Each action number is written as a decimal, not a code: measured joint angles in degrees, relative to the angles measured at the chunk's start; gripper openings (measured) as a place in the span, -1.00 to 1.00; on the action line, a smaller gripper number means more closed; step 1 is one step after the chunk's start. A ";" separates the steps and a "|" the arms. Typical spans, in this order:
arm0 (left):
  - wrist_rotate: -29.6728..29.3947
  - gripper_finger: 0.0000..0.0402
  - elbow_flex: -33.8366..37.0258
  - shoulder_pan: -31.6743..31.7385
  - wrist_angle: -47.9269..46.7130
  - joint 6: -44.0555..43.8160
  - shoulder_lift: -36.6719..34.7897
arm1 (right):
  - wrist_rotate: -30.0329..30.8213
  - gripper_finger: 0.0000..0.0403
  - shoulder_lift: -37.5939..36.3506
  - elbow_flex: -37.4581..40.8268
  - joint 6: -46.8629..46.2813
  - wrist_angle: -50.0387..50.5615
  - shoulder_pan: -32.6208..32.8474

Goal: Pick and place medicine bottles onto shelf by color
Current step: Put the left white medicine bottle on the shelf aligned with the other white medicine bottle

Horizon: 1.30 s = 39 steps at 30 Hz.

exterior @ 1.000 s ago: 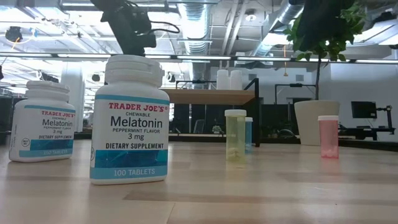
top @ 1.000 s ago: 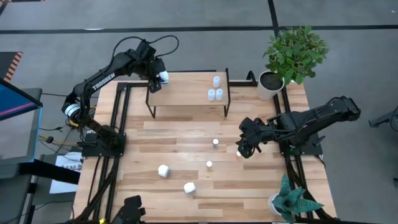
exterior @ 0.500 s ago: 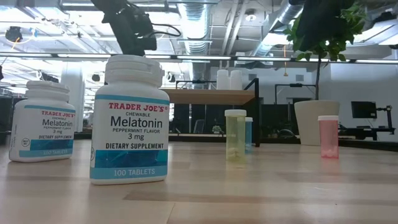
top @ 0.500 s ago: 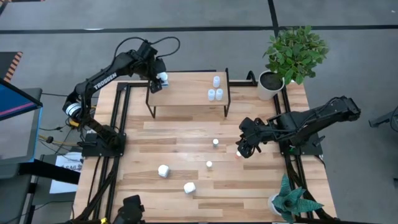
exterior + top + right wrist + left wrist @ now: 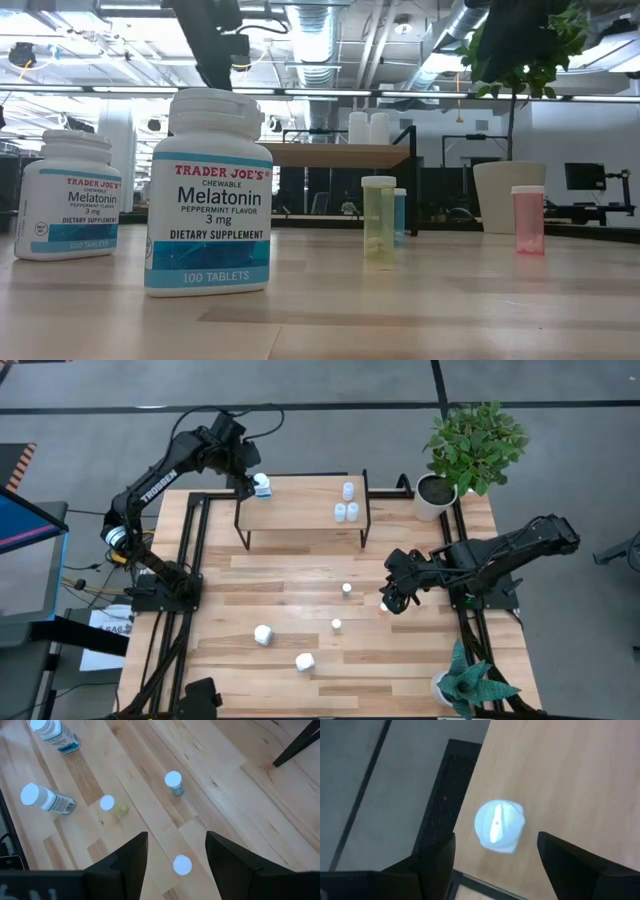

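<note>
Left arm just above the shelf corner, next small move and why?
Probably lift the left gripper straight up and clear. In the left wrist view its jaws stand open on either side of the white bottle, which stands on the shelf near its corner, so it looks released. The right gripper hovers open above the bottles on the table.

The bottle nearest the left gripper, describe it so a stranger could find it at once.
Find the shelf at the table's far edge. On its left corner stands one white bottle, alone under the left gripper; the other shelf bottles cluster at the right end.
</note>
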<state>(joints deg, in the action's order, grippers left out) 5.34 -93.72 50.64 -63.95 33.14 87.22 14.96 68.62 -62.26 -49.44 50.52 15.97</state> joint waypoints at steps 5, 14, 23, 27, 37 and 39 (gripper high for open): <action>1.51 0.34 -4.19 -1.35 -9.45 -4.00 0.00 | 0.00 0.08 -0.02 0.00 0.42 0.01 0.00; 9.90 0.34 -8.59 -8.30 -24.81 -14.89 0.02 | 0.00 0.08 -0.02 0.00 0.38 0.00 0.00; 13.25 0.34 -8.78 -19.36 -26.07 -23.67 -2.43 | -1.70 0.08 -0.04 0.00 0.40 0.50 0.07; 12.63 0.34 -8.78 -24.60 -26.07 -30.19 -5.51 | -4.64 0.08 -0.04 0.00 2.21 0.68 0.30; 5.89 0.34 -8.78 -42.04 -26.11 -46.59 -11.22 | -4.67 0.08 -0.04 0.00 5.69 -1.25 0.62; 5.71 0.34 -8.78 -45.78 -26.08 -48.61 -11.21 | -4.59 0.08 -0.04 0.00 5.05 -2.67 0.95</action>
<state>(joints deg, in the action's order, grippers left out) 11.05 -102.50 4.87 -90.03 -15.46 76.01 10.37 68.58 -62.26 -44.38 47.86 16.91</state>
